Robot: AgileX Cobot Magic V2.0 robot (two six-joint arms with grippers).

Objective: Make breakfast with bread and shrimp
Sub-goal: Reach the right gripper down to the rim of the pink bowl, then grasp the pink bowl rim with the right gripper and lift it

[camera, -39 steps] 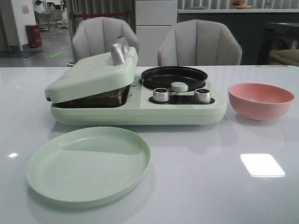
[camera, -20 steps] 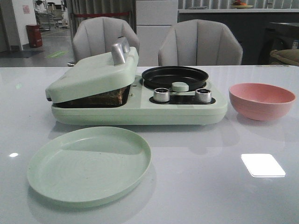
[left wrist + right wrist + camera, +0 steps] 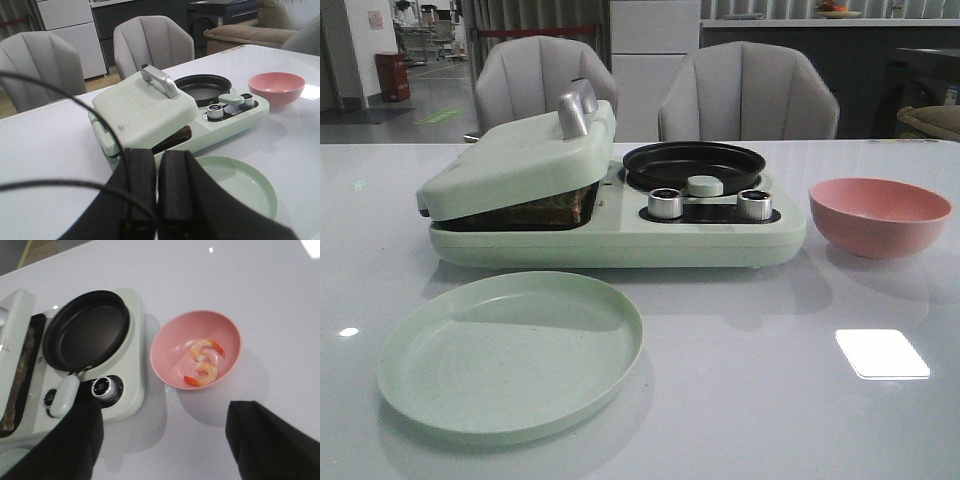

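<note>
A glossy pale grey table (image 3: 740, 400) carries a smooth mint-green breakfast maker (image 3: 610, 215), its hinged lid (image 3: 142, 107) propped ajar over dark-crusted bread (image 3: 555, 210); raised lettering on the lid is unreadable. Just ahead of the left gripper (image 3: 156, 187), fingers pressed together and empty, lies a round mint plate (image 3: 510, 350). The round black pan (image 3: 86, 330) sits bare. Below the right gripper (image 3: 165, 440), spread wide and empty, a matte pink bowl (image 3: 170, 352) holds curled orange-white shrimp (image 3: 204, 362).

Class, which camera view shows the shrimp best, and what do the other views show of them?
The right wrist view: it looks down into the pink bowl, showing two curled shrimp inside. The front and left wrist views show only the bowl's outside and rim; its wall hides the shrimp there.
</note>
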